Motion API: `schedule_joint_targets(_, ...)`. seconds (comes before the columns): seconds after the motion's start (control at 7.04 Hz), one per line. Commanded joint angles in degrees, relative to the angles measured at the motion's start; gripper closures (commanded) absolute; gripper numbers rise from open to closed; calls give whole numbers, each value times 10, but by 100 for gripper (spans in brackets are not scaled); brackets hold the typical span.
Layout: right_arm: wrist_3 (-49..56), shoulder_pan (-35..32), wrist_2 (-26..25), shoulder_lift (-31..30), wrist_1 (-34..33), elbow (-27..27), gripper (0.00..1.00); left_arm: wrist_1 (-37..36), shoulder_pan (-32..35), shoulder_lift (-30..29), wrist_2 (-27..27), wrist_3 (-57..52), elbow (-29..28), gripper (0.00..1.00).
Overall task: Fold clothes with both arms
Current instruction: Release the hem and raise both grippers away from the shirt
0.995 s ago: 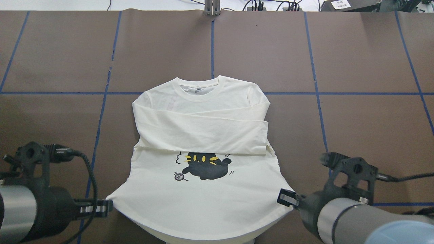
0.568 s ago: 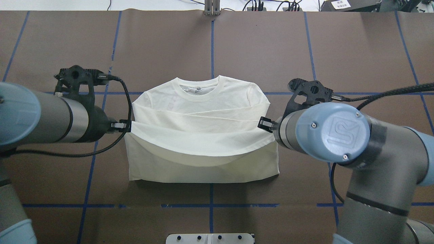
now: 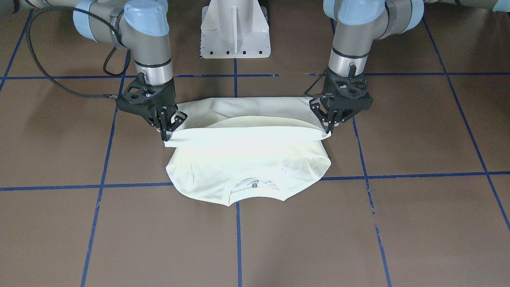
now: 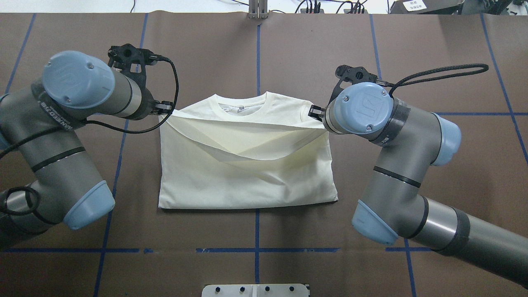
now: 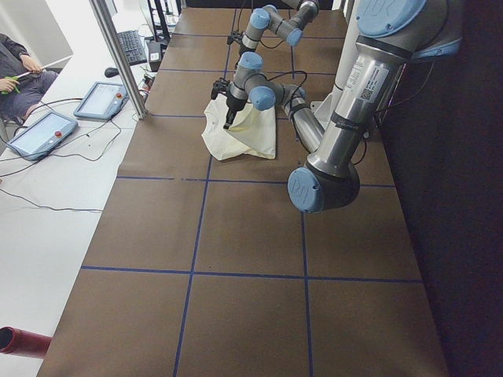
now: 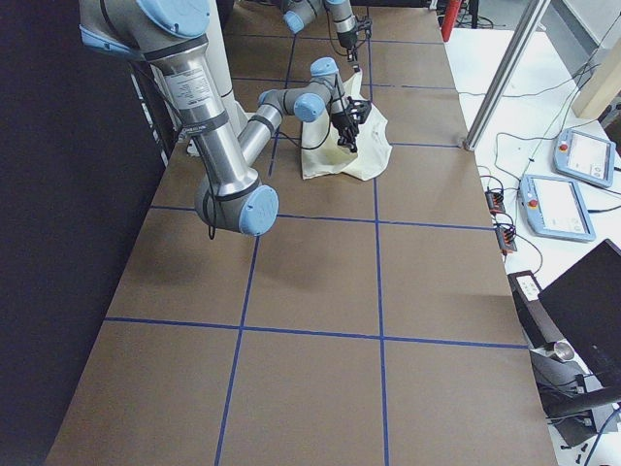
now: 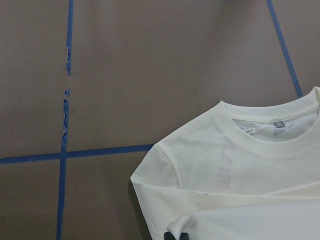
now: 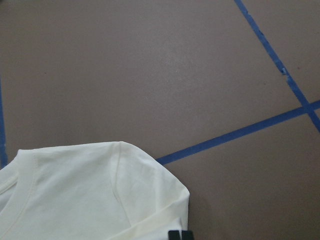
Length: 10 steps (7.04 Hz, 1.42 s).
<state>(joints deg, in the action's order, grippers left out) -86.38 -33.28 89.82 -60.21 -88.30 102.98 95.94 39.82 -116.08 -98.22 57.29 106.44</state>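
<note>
Two pincers are in view, each pinched tight on cloth. In the overhead view the left pincer (image 4: 165, 108) sits left of centre. Its jaws are closed on one hem corner of the cream-white T-shirt (image 4: 247, 181). The right pincer (image 4: 315, 112), right of centre, is closed on the opposite hem corner.

The T-shirt lies in the middle of the brown table (image 4: 412, 53), plain side up. Its collar points to the top of the overhead frame and its folded lower edge runs straight across below centre. The held hem is raised off the layers beneath and stretches between the two pincers just short of the collar. It sags in the middle, with diagonal creases running down from both corners.

In the front-facing view both pincers point down at the shirt's shoulders, and the fabric edge is visibly nipped at each tip.

The left wrist view shows the collar and one shoulder at lower right of frame. The right wrist view shows the other shoulder at lower left.

Blue tape lines (image 4: 255, 53) grid the table. A white pedestal base (image 3: 235, 32) stands at top centre of the front-facing view, well apart from the shirt.
</note>
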Motion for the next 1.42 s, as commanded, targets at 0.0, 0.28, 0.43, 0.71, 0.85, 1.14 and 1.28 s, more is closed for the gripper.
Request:
schedule_joint_targets(0.0, 25, -10, -1, 4, 75, -81, 100, 75, 3, -15, 2, -9, -98, 100)
schedule_joint_targets(0.28, 24, -10, -1, 24, 77, -99, 100, 83, 2, -41, 2, -15, -143, 100)
schedule_joint_targets(0.43, 24, -9, -1, 46, 78, -128, 100, 99, 1, -42, 2, -16, -159, 100)
schedule_joint_targets(0.71, 25, -10, -1, 48, 79, -136, 100, 106, 0, -41, 2, -16, -163, 100)
schedule_joint_targets(0.85, 25, -10, -1, 48, 79, -136, 76, 106, -1, -38, 1, -15, -163, 96)
schedule_joint_targets(1.14, 71, -25, 10, 48, 78, -127, 0, 130, 0, -26, -2, -23, -147, 0)
schedule_joint_targets(1.28, 143, -52, 62, 46, 80, -126, 0, 136, 1, 5, -3, -64, -103, 0)
